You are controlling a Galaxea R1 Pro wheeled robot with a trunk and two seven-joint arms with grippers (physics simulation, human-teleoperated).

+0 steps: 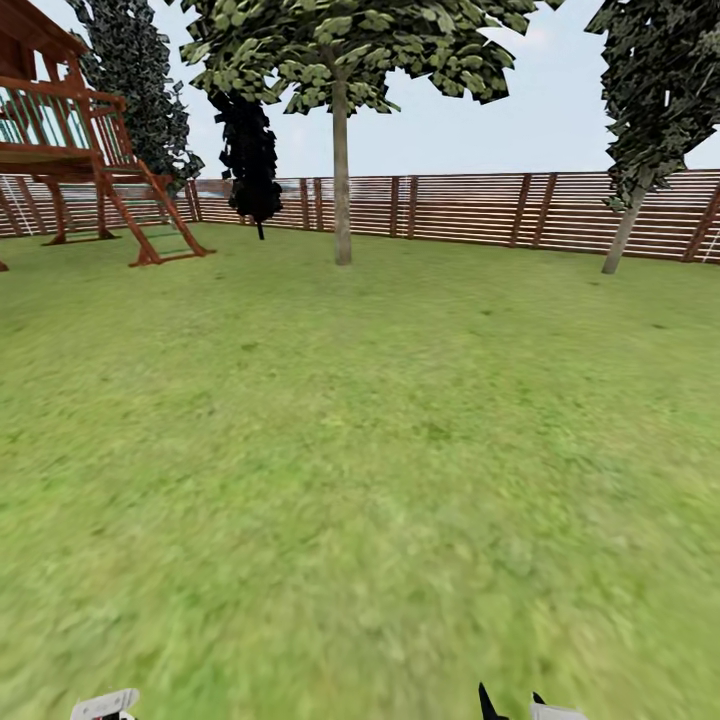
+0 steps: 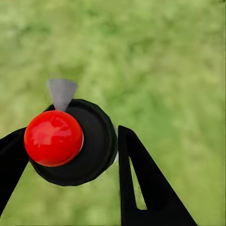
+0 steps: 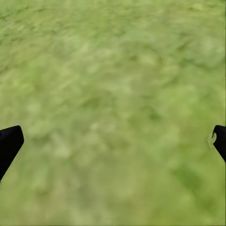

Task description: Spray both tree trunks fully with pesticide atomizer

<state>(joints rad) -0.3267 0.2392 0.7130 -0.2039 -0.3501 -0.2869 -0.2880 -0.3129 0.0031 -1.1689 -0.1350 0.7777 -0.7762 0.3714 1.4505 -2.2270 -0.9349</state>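
Left claw (image 2: 70,165) pinching the sprayer (image 2: 70,141): black round body with a red ball top and a small grey cone nozzle, seen end-on between the two black fingers (image 2: 141,179), grass (image 2: 165,56) below. So the sprayer is off the ground and in the left claw, its long axis running roughly along the wrist camera's line of sight, as far as I can tell. Right claw (image 3: 113,141) spread wide, fingertips at the far edges of its wrist view, nothing between them, just lawn.

Head view: nearest tree (image 1: 342,180) with a pale straight trunk stands dead ahead, well apart from the robot across open lawn, in front of the slat fence (image 1: 480,205). Second pale-trunked tree (image 1: 628,225) leans off to the right by the fence. Wooden play tower (image 1: 70,150) at far left. No mist or speckles on either trunk.

Judgement: pickup done, spraying not begun; next is driving straight ahead to the centre tree, left arm carrying the sprayer and nozzle to be aimed forward at the trunk
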